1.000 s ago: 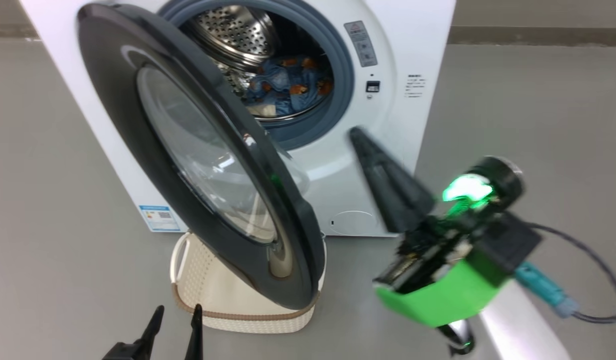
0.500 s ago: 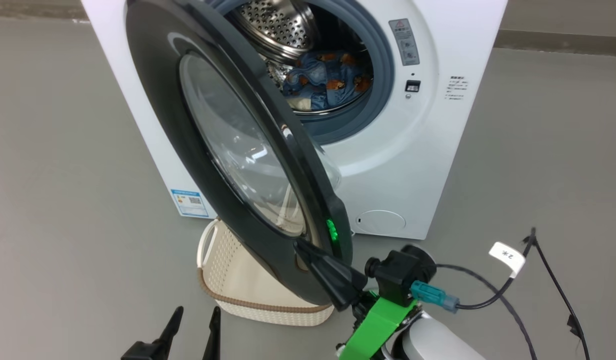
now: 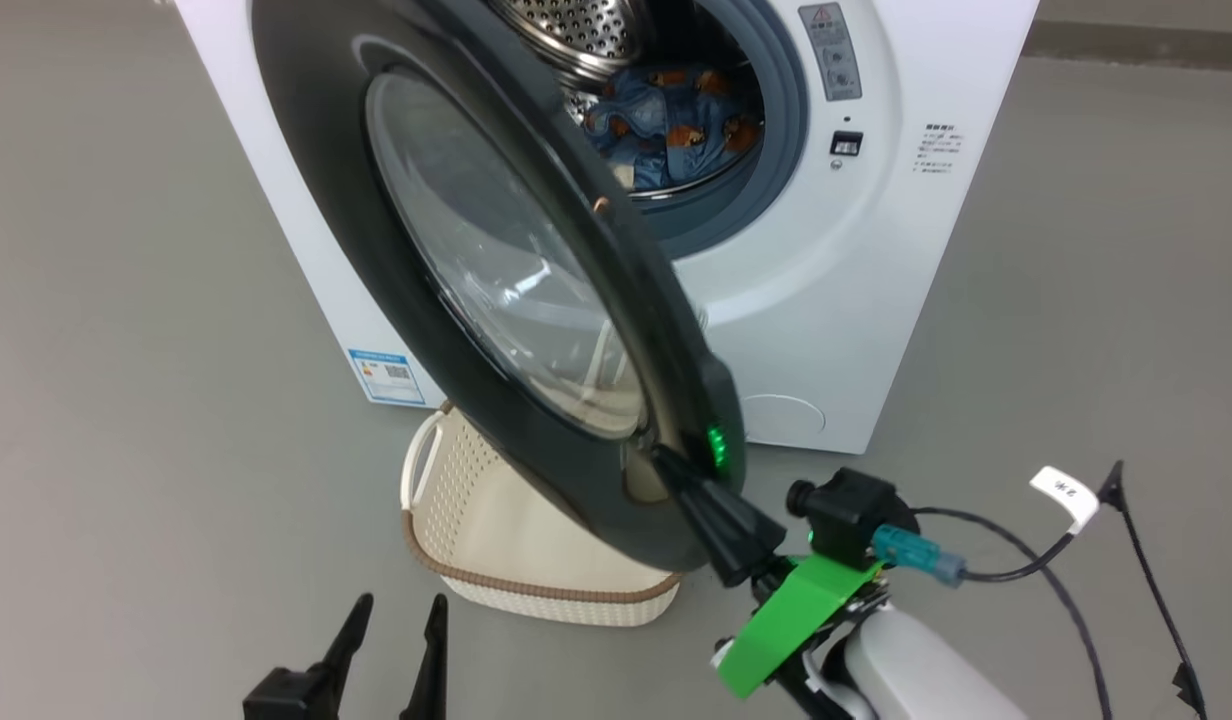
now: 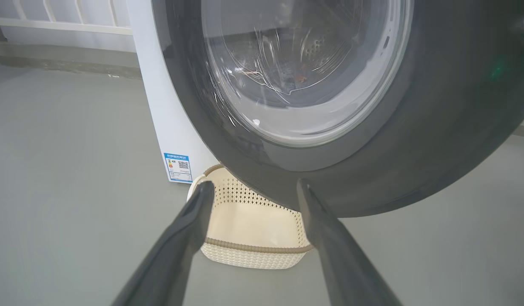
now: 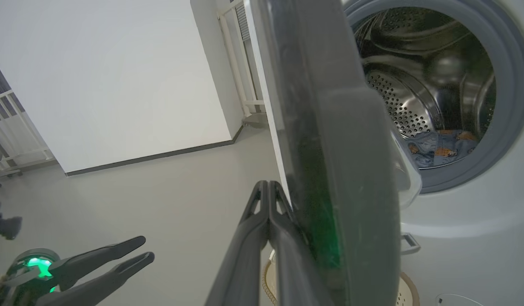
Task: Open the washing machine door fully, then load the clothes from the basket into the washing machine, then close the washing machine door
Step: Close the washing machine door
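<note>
Calls for a push toward the washing machine (image 3: pixel 836 300) from the nearer right gripper (image 3: pixel 676 475), fingers together, tip against the outer rim of the half-open washing machine door (image 3: pixel 496 290), with the left gripper (image 3: pixel 400 605) spread, farther back

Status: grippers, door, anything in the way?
Right gripper shut, against washing machine door lower rim. Left gripper open, empty, low. Door partly open, clothes in drum. Basket on floor under door's lower edge.

left gripper (image 3: pixel 401 603): low, fingers spread wide apart, pointing up, empty | right gripper (image 3: pixel 673 468): fingers pressed together, angled up-left
</note>
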